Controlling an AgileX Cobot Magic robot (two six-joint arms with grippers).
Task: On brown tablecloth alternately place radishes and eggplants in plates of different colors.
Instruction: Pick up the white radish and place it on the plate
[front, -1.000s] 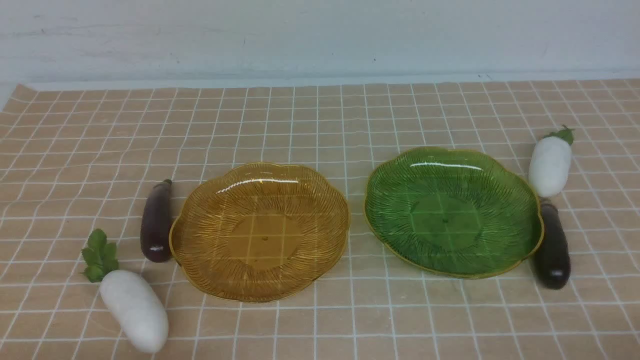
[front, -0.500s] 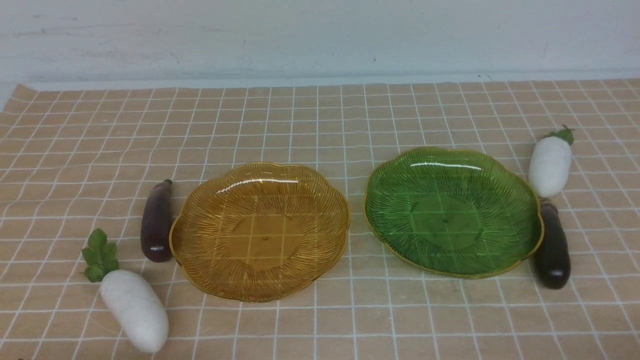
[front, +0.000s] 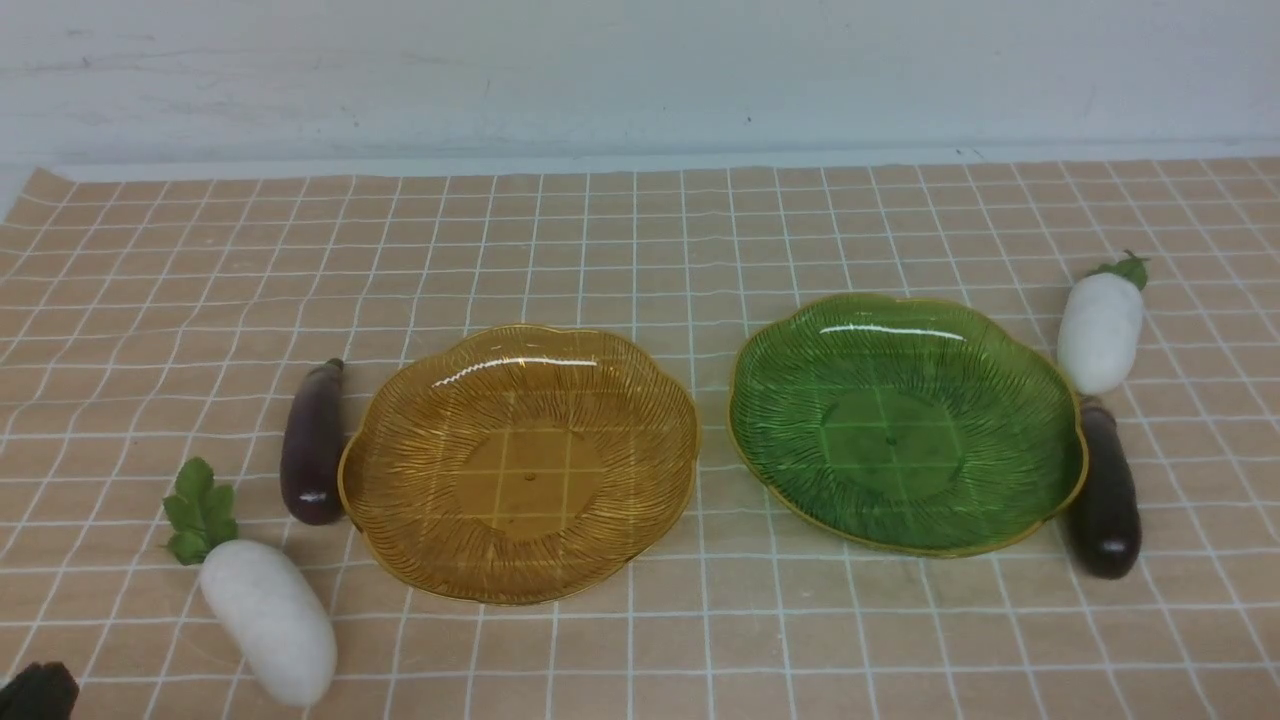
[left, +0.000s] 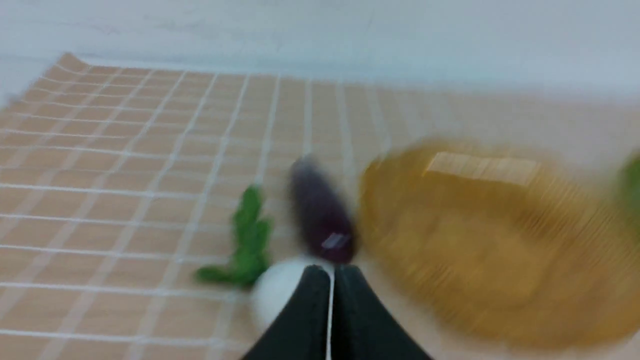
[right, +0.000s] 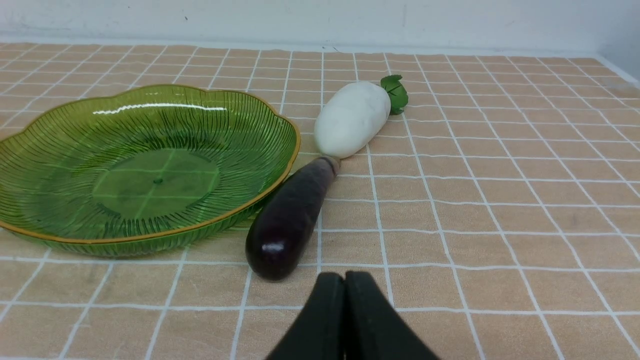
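On the brown tablecloth (front: 640, 250) an amber plate (front: 518, 463) and a green plate (front: 905, 422) stand side by side, both empty. Left of the amber plate lie an eggplant (front: 312, 445) and a radish (front: 265, 618). Right of the green plate lie a radish (front: 1100, 328) and an eggplant (front: 1105, 495). My left gripper (front: 40, 692) shows at the bottom left corner; in the blurred left wrist view it (left: 331, 272) is shut and empty, just short of the radish (left: 272, 292) and eggplant (left: 320, 212). My right gripper (right: 344, 277) is shut and empty, near the eggplant (right: 292, 215).
A pale wall (front: 640, 70) runs behind the cloth's far edge. The cloth is slightly wrinkled at the left. The right wrist view shows the green plate (right: 145, 165) and the radish (right: 352, 119) beyond the eggplant.
My left gripper has come into the front view at the bottom left corner. The plates and vegetables have not moved.
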